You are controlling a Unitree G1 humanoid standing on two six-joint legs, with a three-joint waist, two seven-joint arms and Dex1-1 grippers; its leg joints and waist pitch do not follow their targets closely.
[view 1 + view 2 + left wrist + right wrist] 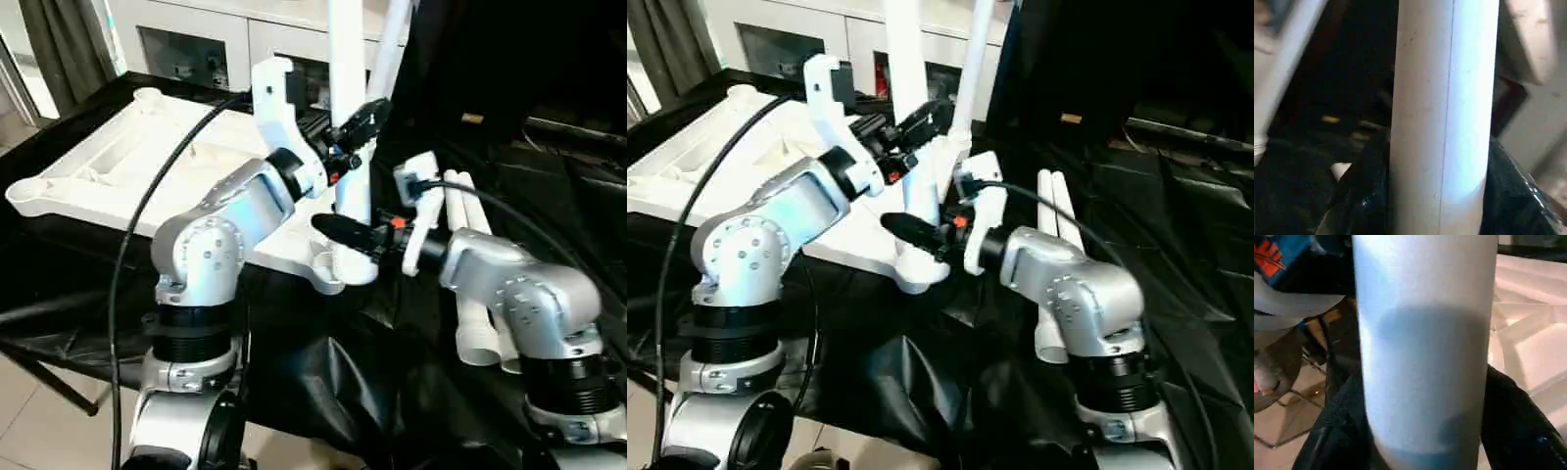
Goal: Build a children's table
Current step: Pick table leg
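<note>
From the left eye view, the table top (127, 166) is lying ribbed side up on the black-draped work surface (392, 392), and one leg (351, 147) is being held upright beside its near right corner socket (343, 269), long axis vertical and running up out of sight. The left gripper (355, 132) is reaching in from the left with its fingers either side of the leg higher up; the right gripper (353, 233) is coming from the right, fingers straddling it just above its lower end, so it is the nearer one to the socket.

The right eye view is showing two spare legs (1053, 264) lying side by side at the right, pointing away from the robot.

In the left wrist view the leg is sitting between the dark fingers (1364, 196), touching both sides.

In the right wrist view the fingers (1513, 421) are hugging the leg likewise, with the ribbed top just beyond. Seating the leg looks to call for turning it about its axis.
</note>
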